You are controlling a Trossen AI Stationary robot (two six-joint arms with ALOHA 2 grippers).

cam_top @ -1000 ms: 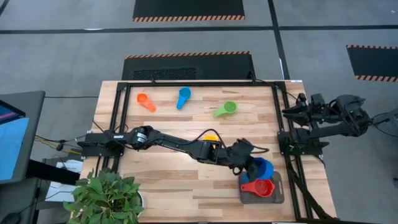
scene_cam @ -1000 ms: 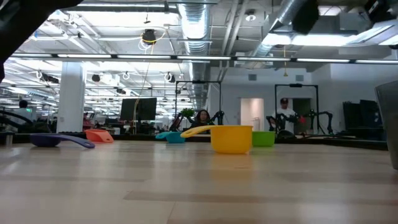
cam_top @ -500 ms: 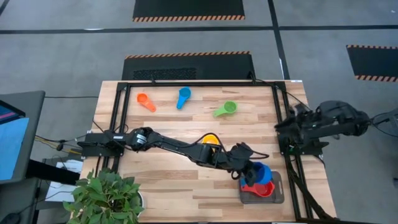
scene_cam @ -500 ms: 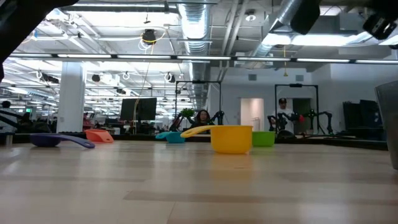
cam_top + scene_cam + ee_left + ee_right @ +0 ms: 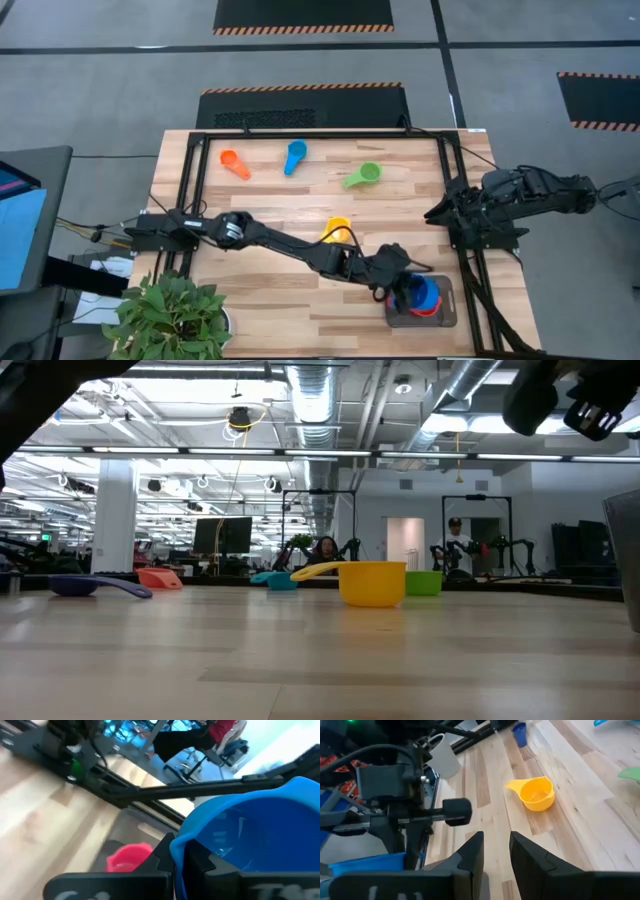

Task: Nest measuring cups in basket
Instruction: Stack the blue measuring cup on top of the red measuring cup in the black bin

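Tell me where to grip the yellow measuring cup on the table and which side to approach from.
Grip the yellow measuring cup by its short flat handle, coming down from above. The cup sits upright and alone on the wood, with the handle jutting level from the rim, so the fingers can probably close across it more surely than on the round bowl.

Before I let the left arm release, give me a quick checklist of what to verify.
1. Left gripper shut on the big blue cup: ok, fingers clamp its rim in the left wrist view.
2. Cup over the basket: ok, it sits above the tray at the table's near right corner.
3. Lined up over the red cup: cannot tell; the red cup shows off to one side.
4. Blue cup seated in the red cup: cannot tell.
5. Right gripper clear of the basket: ok, well above and away from it, near the table's right edge.
6. Yellow cup clear of the left arm: cannot tell, the arm passes right beside it.
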